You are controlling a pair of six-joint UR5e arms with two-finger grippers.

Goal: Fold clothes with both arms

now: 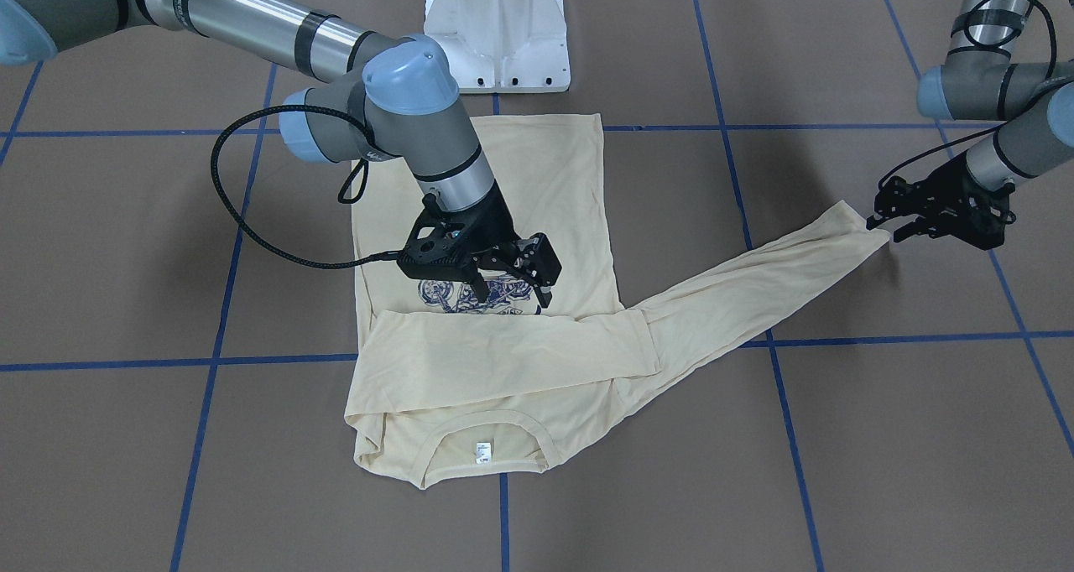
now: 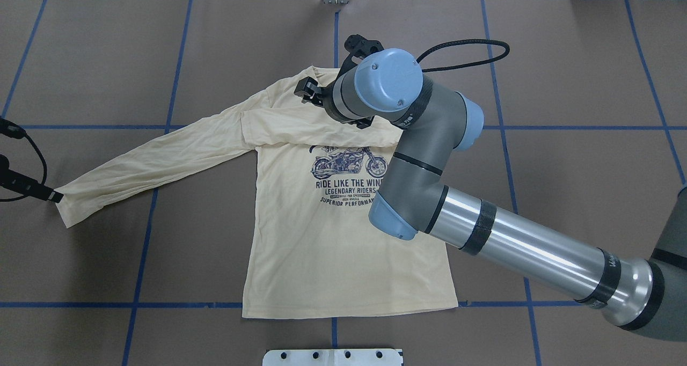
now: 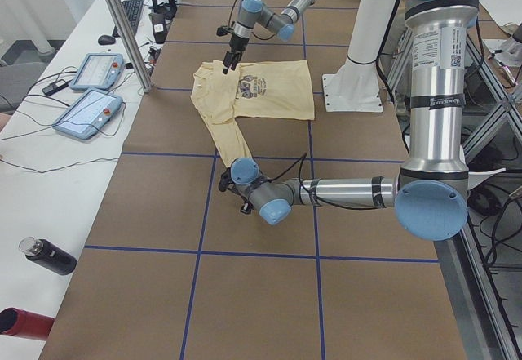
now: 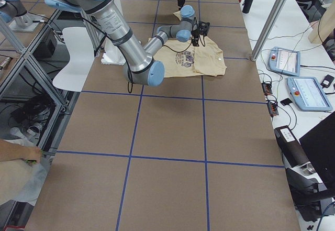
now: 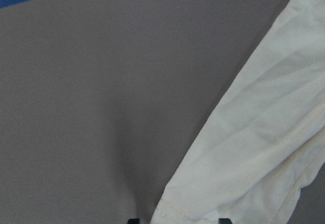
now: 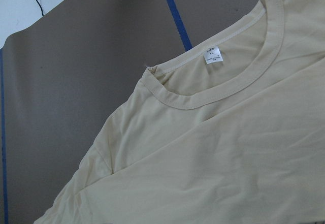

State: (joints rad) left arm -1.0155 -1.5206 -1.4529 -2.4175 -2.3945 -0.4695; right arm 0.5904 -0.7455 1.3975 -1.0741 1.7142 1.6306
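Observation:
The pale cream-yellow clothes (image 1: 554, 178) (image 2: 322, 248) lie flat on the brown table, print up. One sleeve (image 1: 503, 345) is folded across the chest. The other sleeve (image 1: 755, 278) (image 2: 155, 162) stretches out toward my left gripper (image 1: 888, 228) (image 2: 53, 197). That gripper sits low at the cuff (image 1: 852, 220) (image 5: 167, 211), half open and closing, with the cuff edge between its fingertips. My right gripper (image 1: 512, 293) (image 2: 308, 90) hovers open over the chest near the neckline (image 6: 223, 89), holding nothing. The right arm hides part of the print.
The white pedestal base (image 1: 495, 27) (image 2: 333, 357) stands just beyond the shirt's hem. Blue tape lines (image 1: 218, 304) grid the table. Teach pendants (image 3: 90, 91) and a dark bottle (image 3: 49, 255) lie on the white side table. A person's hand (image 4: 15, 152) shows at the edge.

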